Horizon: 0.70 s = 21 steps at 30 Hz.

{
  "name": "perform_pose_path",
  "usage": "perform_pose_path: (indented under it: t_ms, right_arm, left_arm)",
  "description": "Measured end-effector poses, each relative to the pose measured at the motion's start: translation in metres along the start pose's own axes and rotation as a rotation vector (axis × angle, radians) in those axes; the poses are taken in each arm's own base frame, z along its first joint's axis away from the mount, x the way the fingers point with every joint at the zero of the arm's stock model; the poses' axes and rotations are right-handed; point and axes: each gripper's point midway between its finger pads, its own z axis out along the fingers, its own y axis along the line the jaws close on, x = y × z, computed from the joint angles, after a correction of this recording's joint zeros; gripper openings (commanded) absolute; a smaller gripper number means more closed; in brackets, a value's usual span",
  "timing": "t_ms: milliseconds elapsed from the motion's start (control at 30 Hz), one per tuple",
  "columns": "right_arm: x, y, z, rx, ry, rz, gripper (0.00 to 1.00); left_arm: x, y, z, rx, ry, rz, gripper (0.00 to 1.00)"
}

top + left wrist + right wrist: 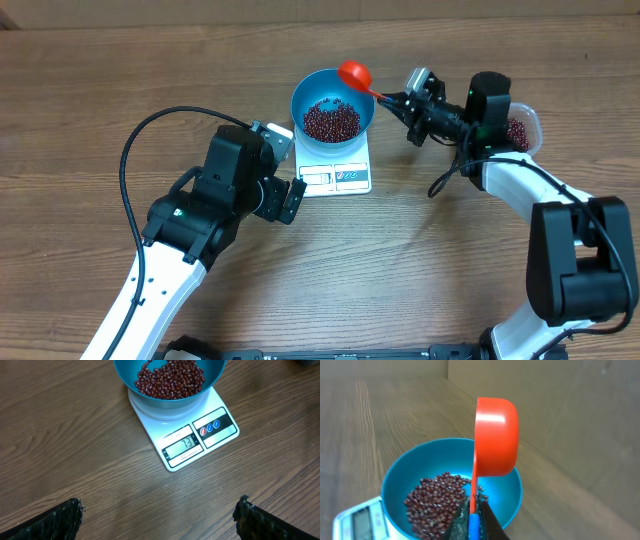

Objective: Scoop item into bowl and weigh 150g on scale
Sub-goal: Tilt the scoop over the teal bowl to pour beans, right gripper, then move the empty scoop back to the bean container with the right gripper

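The blue bowl (333,110) stands on the white scale (335,178) at mid-table and holds a pile of dark red beans (331,121). My right gripper (398,99) is shut on the handle of a red scoop (355,72), whose cup is turned on its side over the bowl's far right rim. In the right wrist view the scoop (494,437) hangs above the bowl (410,472) and the beans (432,502). My left gripper (293,195) stands open just left of the scale, nothing between its fingers. The left wrist view shows the bowl (170,380) and the scale (185,442).
A clear tub (522,128) with more beans sits at the far right, partly hidden behind my right arm. A black cable loops over the table left of my left arm.
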Motion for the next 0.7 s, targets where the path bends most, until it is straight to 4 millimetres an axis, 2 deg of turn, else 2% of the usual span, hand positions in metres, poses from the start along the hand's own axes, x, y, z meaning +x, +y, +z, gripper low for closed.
perform_pose_path:
  t_ms: [133,333,500,700]
  right_arm:
    - [-0.018,-0.001,-0.018,0.014,0.003,0.102,0.04]
    - [-0.042,0.008,-0.058,0.037,0.043,0.224,0.04]
    - [-0.033,-0.002,-0.097,0.114,0.093,0.434,0.04]
    - [-0.009,-0.026,-0.162,0.283,0.124,0.696,0.04]
  left_arm:
    - [0.000,0.000,0.000,-0.001,0.000,0.000,1.00]
    - [0.000,0.000,0.000,-0.002,0.000,0.000,0.99]
    - [0.000,0.000,0.000,-0.002,0.000,0.000,1.00]
    - [0.000,0.000,0.000,-0.003,0.000,0.000,1.00]
